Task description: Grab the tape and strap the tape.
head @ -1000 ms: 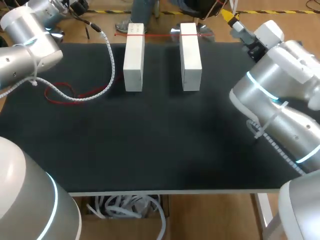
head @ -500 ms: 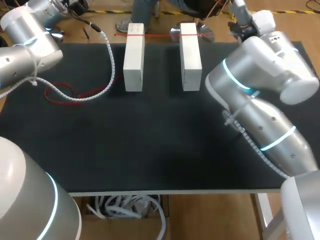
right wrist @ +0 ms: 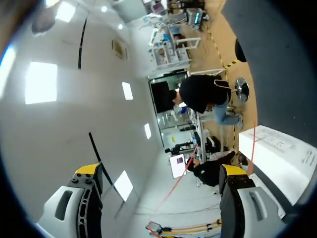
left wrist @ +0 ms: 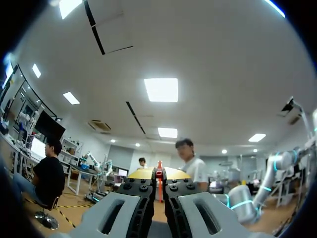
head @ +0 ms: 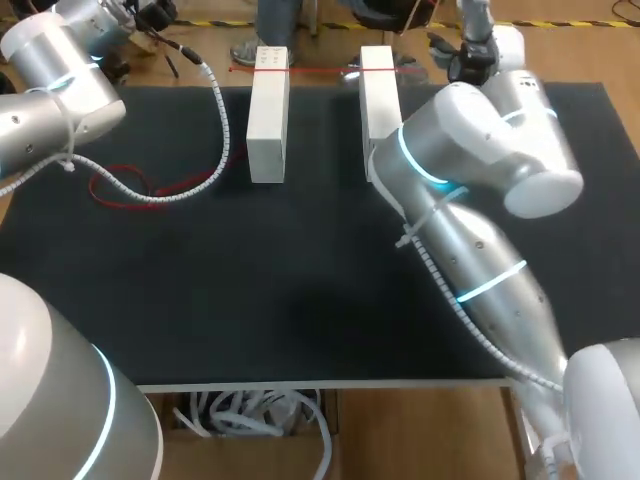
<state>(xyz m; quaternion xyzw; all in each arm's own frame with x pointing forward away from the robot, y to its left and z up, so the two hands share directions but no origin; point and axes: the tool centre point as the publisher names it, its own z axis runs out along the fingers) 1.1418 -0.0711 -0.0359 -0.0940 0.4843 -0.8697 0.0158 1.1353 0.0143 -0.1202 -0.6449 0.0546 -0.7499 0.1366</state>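
Observation:
A thin red tape [head: 320, 70] runs taut across the far ends of two white blocks [head: 268, 112] [head: 378, 75]. More of it lies in a loose loop [head: 125, 190] on the black mat at the left. In the left wrist view my left gripper [left wrist: 159, 174] is shut on the red tape [left wrist: 159, 166], which shows between its yellow tips. My right arm [head: 470, 160] reaches over the right block toward the far edge. My right gripper [right wrist: 161, 171] stands wide open, with the tape [right wrist: 173, 183] ahead of it and untouched, beside a white block [right wrist: 282, 148].
A white spiral cable [head: 222, 130] hangs from my left arm [head: 55, 80] over the mat's left part. The black mat [head: 250, 290] covers the table. A box of white cables [head: 255, 415] sits below the front edge.
My right arm has swung left and toward the far edge, and it now covers part of the right block. The left arm and the tape have not moved.

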